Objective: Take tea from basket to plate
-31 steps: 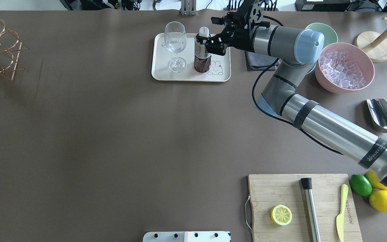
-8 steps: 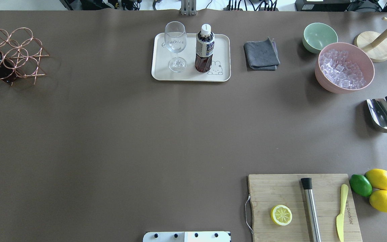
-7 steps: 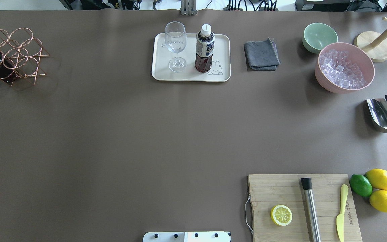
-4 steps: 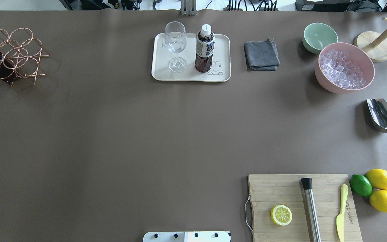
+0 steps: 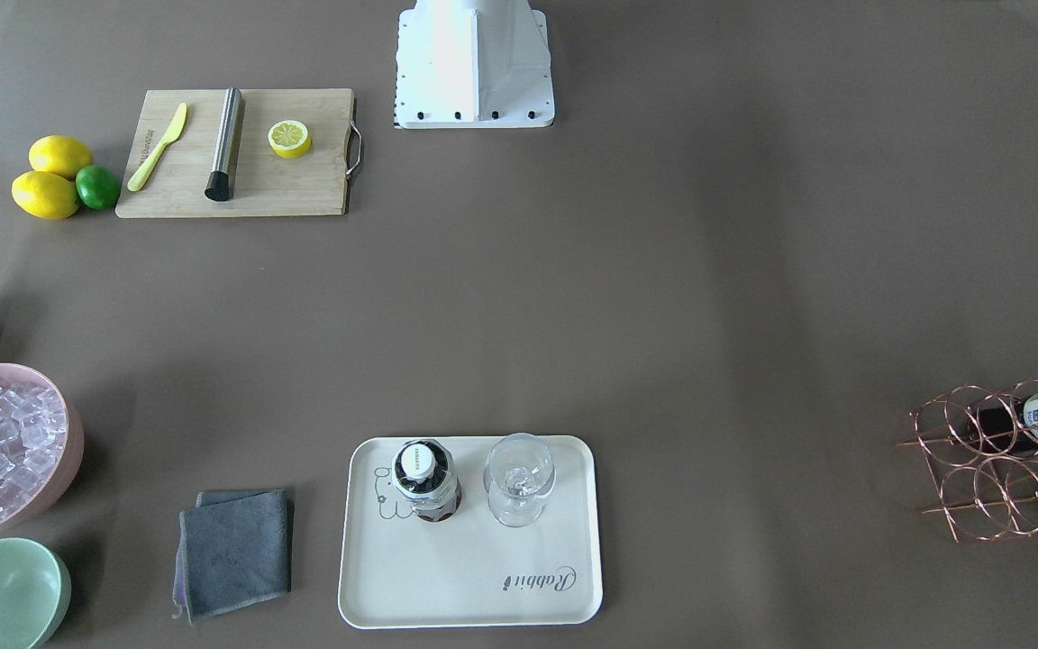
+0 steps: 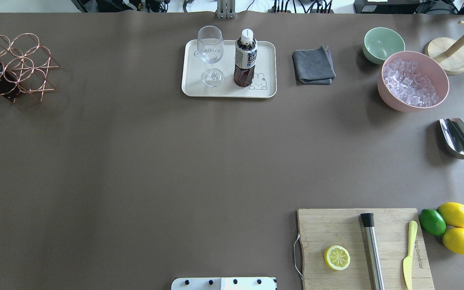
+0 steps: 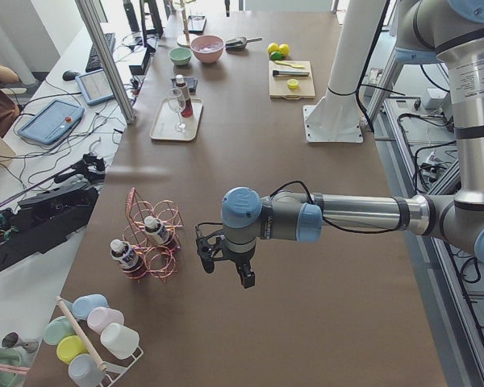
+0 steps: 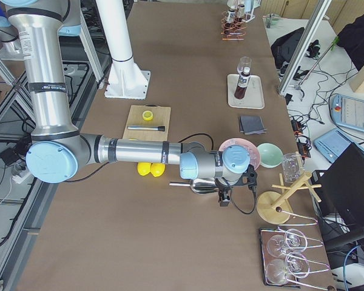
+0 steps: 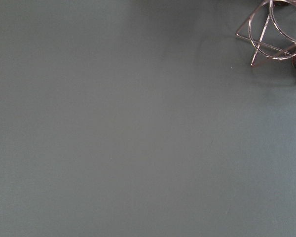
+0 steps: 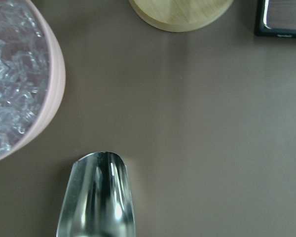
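One tea bottle (image 6: 245, 60) stands upright on the cream plate (image 6: 266, 90), next to a wine glass (image 6: 210, 54); both also show in the front view, the tea (image 5: 426, 482) and the plate (image 5: 447, 586). The copper basket (image 6: 22, 66) stands at the table's far left with other tea bottles (image 7: 153, 230) lying in it. My left gripper (image 7: 226, 264) hangs over bare table beside the basket (image 7: 157, 246); it is open. My right gripper (image 8: 224, 195) hangs near the scoop, far from the plate; it is open too.
A grey cloth (image 6: 313, 66), a green bowl (image 6: 383, 44), a pink ice tub (image 6: 413, 80) and a metal scoop (image 6: 459, 139) lie to the right. A cutting board (image 6: 363, 247) with lemon slice, knife and muddler is at the near right, lemons and a lime (image 6: 451, 225) beside it.
The right gripper has left the tea standing on the plate and drawn back to the right, out of the overhead view. The basket sits further right than four seconds ago.
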You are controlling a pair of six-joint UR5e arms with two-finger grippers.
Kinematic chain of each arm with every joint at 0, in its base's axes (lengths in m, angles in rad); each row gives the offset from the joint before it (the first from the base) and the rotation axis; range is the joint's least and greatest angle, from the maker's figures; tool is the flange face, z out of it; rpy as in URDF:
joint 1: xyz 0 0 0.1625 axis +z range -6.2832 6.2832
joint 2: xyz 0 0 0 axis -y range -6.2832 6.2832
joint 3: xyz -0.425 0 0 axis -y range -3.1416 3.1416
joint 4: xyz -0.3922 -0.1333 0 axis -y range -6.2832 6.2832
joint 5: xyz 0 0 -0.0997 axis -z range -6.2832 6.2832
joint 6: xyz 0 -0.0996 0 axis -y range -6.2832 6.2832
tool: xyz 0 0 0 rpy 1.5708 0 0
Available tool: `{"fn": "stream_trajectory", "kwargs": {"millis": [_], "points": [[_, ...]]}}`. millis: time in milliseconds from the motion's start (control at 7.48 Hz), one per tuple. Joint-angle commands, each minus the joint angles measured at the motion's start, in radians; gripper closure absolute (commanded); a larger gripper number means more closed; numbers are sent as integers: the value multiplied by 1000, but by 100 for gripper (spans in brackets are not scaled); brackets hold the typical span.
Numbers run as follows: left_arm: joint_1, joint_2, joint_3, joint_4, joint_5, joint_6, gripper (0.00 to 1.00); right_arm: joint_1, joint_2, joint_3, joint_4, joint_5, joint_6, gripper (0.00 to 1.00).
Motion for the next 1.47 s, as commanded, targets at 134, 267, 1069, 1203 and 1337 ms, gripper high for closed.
{"fn": "stream_trajectory", "kwargs": {"millis": [134, 267, 1069, 1203, 1337], "points": [[34, 3, 4, -10, -1, 187, 1, 29, -33, 35, -213, -161, -30, 0], [33, 3, 7, -7, 1, 326, 1, 29, -27, 34, -213, -168, -29, 0], [-73, 4, 7, -1, -10, 347, 1, 34, -20, 38, -200, -178, -26, 0], [-81, 22, 7, -8, -23, 349, 1, 36, -17, 32, -169, -179, -22, 0], [-78, 23, 7, -12, -30, 350, 1, 36, -22, 31, -115, -178, 53, 0]]}}
